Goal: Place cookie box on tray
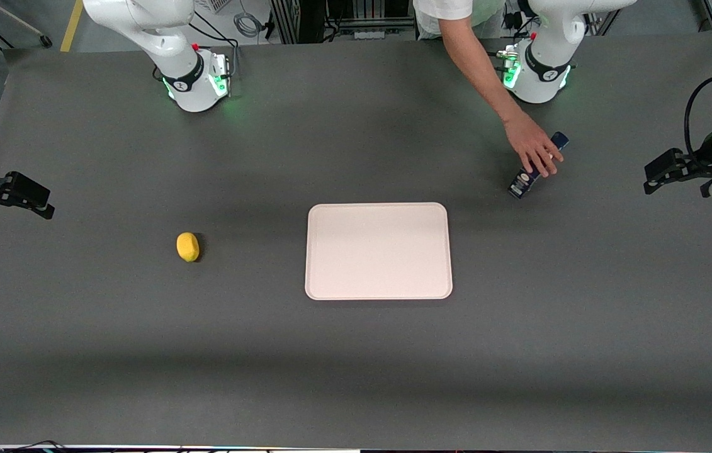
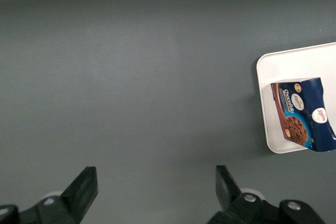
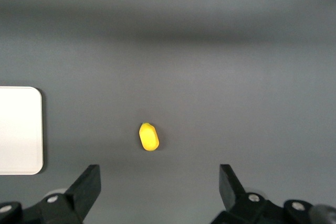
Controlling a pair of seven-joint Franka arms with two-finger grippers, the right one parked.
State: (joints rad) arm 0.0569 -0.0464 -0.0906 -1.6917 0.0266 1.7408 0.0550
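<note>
Your left gripper (image 1: 650,180) hangs above the table (image 1: 356,365) at the working arm's end, well apart from everything on it. In the left wrist view the gripper (image 2: 155,182) has its two fingers (image 2: 84,187) spread wide with only bare table between them, so it is released and holding nothing. The fingertips are the only part of it that view shows; the rest is cut off at the edge.

The cookie box (image 1: 525,181) lies on the table, not on the tray (image 1: 378,251). It is farther from the front camera than the tray, toward the working arm's end, with a clear strip of table between the two. A person's hand (image 1: 532,148) lies over the box's upper half and hides it; only the lower end and a corner past the fingers show. The arm is cut off at the frame's edge.

Note a mismatch: in the left wrist view the cookie box (image 2: 307,114) overlaps the tray (image 2: 273,66), both cut off at the edge. You cannot tell there whether it rests on the tray.

A yellow lump (image 1: 187,246) sits toward the parked arm's end, apart from the tray.
</note>
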